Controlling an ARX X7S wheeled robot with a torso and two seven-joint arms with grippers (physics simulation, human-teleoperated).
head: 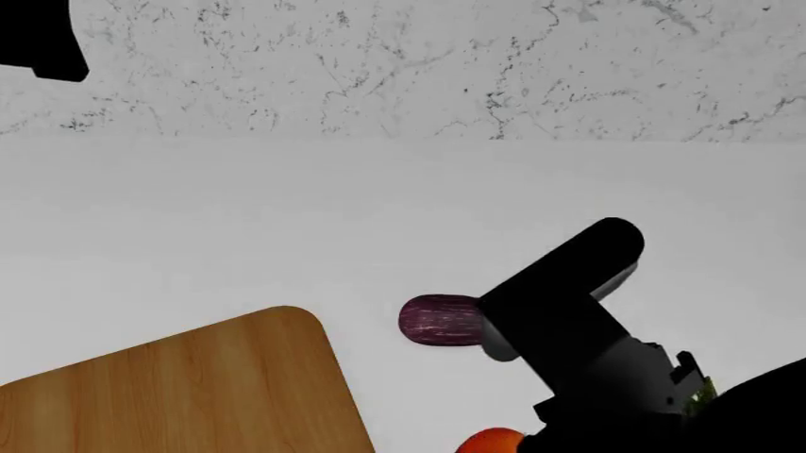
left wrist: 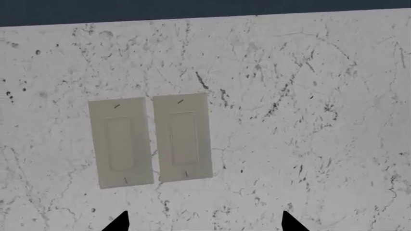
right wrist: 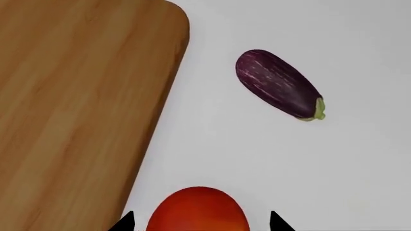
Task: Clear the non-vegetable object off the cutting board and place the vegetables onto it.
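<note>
The cutting board (right wrist: 70, 106) is a light-brown wooden slab; only a bare part of it shows (head: 189, 396). Beside its rounded corner, on the white counter, lies the dark purple eggplant (right wrist: 279, 84) with a green cap (head: 441, 321). The red-orange tomato (right wrist: 199, 209) sits nearer, at the lower edge of the head view (head: 494, 442). My right gripper (right wrist: 201, 225) is open, its two dark fingertips on either side of the tomato and apart from it. My left gripper (left wrist: 204, 226) is open and faces the marbled wall, holding nothing. The non-vegetable object is out of view.
Two beige switch plates (left wrist: 151, 139) are set in the marbled wall (head: 416, 66) behind the white counter (head: 252, 226). The right arm (head: 567, 330) reaches over the counter next to the eggplant. A dark part of the left arm (head: 38, 38) shows high by the wall.
</note>
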